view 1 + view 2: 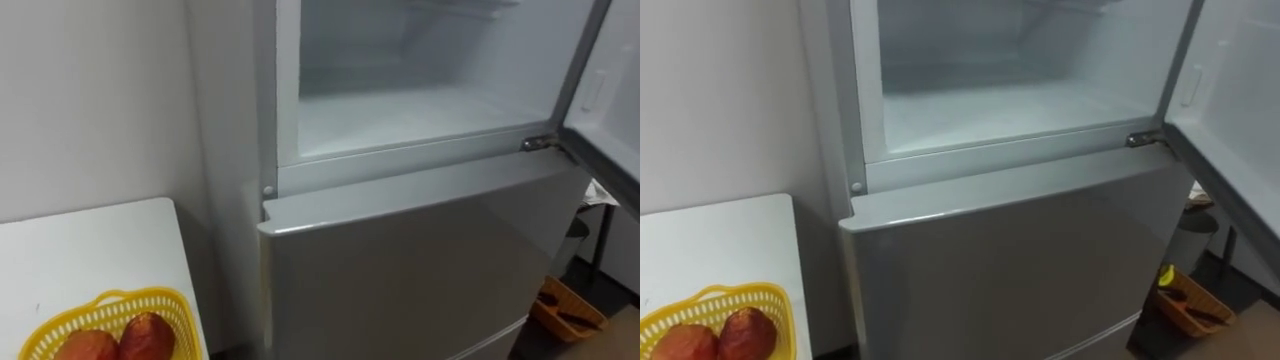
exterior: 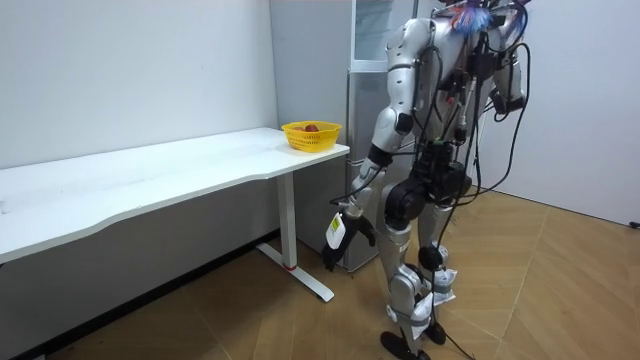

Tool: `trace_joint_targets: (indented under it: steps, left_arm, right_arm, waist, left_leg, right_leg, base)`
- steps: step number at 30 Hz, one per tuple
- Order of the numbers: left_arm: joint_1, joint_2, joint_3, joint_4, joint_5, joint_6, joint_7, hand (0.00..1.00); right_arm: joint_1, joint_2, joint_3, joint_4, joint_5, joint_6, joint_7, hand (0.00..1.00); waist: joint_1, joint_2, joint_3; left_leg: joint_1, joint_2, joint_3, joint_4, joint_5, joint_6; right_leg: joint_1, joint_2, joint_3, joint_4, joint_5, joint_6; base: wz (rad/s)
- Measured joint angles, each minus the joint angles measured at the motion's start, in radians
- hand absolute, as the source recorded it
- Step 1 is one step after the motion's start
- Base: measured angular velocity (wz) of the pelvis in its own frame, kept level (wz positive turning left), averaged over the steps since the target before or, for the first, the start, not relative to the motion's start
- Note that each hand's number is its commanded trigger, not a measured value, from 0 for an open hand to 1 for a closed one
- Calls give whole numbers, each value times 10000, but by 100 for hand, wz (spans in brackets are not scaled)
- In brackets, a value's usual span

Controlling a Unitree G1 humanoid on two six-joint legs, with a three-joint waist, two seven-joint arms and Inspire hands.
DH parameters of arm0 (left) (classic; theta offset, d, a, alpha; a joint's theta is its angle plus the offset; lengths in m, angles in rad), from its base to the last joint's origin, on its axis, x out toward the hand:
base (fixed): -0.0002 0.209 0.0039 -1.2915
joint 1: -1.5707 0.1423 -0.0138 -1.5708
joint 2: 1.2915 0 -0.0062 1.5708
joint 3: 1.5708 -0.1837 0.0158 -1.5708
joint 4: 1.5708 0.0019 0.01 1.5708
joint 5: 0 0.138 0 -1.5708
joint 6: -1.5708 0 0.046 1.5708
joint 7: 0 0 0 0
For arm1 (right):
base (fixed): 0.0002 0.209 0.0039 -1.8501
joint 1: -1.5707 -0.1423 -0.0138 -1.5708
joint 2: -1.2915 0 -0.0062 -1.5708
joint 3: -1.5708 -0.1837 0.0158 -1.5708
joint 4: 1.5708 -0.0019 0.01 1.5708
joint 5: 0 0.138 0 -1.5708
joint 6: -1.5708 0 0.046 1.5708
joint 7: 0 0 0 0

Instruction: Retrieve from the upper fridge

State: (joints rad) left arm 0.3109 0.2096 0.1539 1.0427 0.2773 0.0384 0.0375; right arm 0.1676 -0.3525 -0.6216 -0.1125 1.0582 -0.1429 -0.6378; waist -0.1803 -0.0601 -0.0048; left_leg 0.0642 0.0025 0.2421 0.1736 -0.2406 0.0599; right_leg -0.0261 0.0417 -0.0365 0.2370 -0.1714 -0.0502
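We stand before the upper fridge (image 1: 400, 110), its door (image 1: 612, 95) open. Two red fruits (image 1: 146, 336) lie in the yellow basket (image 1: 150, 295) at the desk's (image 1: 90, 250) corner. Our left hand (image 2: 345, 232) hangs low; we cannot tell its grip.

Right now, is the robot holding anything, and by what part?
Nothing seen held: the left hand hangs open beside the thigh. What the right hand holds cannot be told.

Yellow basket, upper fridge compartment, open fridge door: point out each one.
yellow basket (image 2: 312, 141), room view, on its front wall.
upper fridge compartment (image 1: 420, 115), left eye view, on its bare floor.
open fridge door (image 1: 612, 100), left eye view, on its inner face.
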Motion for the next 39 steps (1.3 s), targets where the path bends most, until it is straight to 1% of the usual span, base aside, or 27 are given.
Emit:
trace_joint_targets:
  steps: [4,7,11,13,15,17,20,22,29,32,35,37,39]
  left_arm:
    - [19,2,86,1,0,-17,-93,0]
    - [18,5,85,-45,-9,-18,-123,0]
    - [44,9,86,-117,0,-11,-125,0]
    - [60,8,86,-124,7,18,-154,0]
    - [77,-1,202,-124,154,50,-227,0]
    - [79,-9,404,-100,427,49,-281,0]
    - [79,-5,574,-53,427,38,-278,0]
    - [91,-4,604,-6,424,51,-279,0]
    - [106,-5,600,-5,423,62,-274,0]
    - [104,-5,598,-7,420,63,-201,0]
    - [86,-5,597,-13,419,62,-160,0]
    - [45,-5,572,-15,419,70,-33,0]
    - [-26,-6,569,-14,419,72,7,0]
  right_arm:
    - [-52,-1,0,-270,-94,0,541,0]
    - [-55,-2,7,-434,-55,8,708,0]
    - [-91,-11,7,-682,0,27,1181,0]
    - [-85,-9,7,-838,55,131,1528,0]
    - [-112,-10,6,-849,53,135,1687,0]
    - [-113,-10,7,-851,53,143,2080,0]
    - [-115,-10,85,-866,10,164,2594,0]
    - [-115,-10,102,-910,7,327,2889,0]
    - [-113,-11,249,-957,-46,590,3689,0]
    - [-111,-11,536,-966,-113,589,3970,0]
    - [-111,-12,639,-997,-331,589,4141,0]
    - [-137,-13,913,-1078,-514,590,4203,0]
    - [-154,-14,1012,-1125,-529,638,4306,0]
  waist:
    - [40,-45,1]
    - [140,-68,-5]
    - [152,-93,-15]
    - [158,-86,-15]
    - [204,-89,-14]
    - [219,-89,-13]
    - [245,-96,-10]
    - [246,-118,-1]
    - [376,-248,2]
    - [458,-296,8]
    - [496,-326,3]
    - [510,-367,19]
    - [528,-364,18]
  left_leg:
    - [-8,3,-35,-1,3,-6]
    - [-5,1,-45,22,2,-6]
    - [-25,-5,-125,28,2,-7]
    - [-55,-16,-212,40,2,-7]
    - [-35,-13,-217,49,3,-8]
    - [-8,-7,-221,90,6,-14]
    - [7,-3,-220,90,12,-23]
    - [10,-1,-221,103,12,-25]
    - [3,9,-253,121,9,-31]
    - [7,9,-244,128,9,-31]
    - [2,9,-250,123,8,-30]
    - [-25,9,-271,123,8,-30]
    - [-47,9,-294,117,7,-29]
  right_leg:
    - [30,-10,-58,-45,-18,-10]
    - [40,-9,-65,-142,-17,-10]
    - [82,-18,-134,-168,-16,-9]
    - [90,-34,-214,-179,-17,-9]
    - [126,-33,-215,-183,-20,-12]
    - [176,-34,-228,-183,-28,-17]
    - [181,-34,-225,-170,-43,-31]
    - [168,-35,-225,-156,-58,-37]
    - [147,-33,-241,-135,-66,-50]
    - [161,-34,-241,-126,-62,-49]
    - [184,-35,-254,-114,-49,-46]
    - [160,-56,-329,-84,-50,-46]
    - [155,-65,-359,-79,-50,-46]
  base:
    - [3]
    - [0]
    - [6]
    - [9]
    - [2]
    - [0]
    - [0]
    - [0]
    - [0]
    - [0]
    - [1]
    - [4]
    - [4]
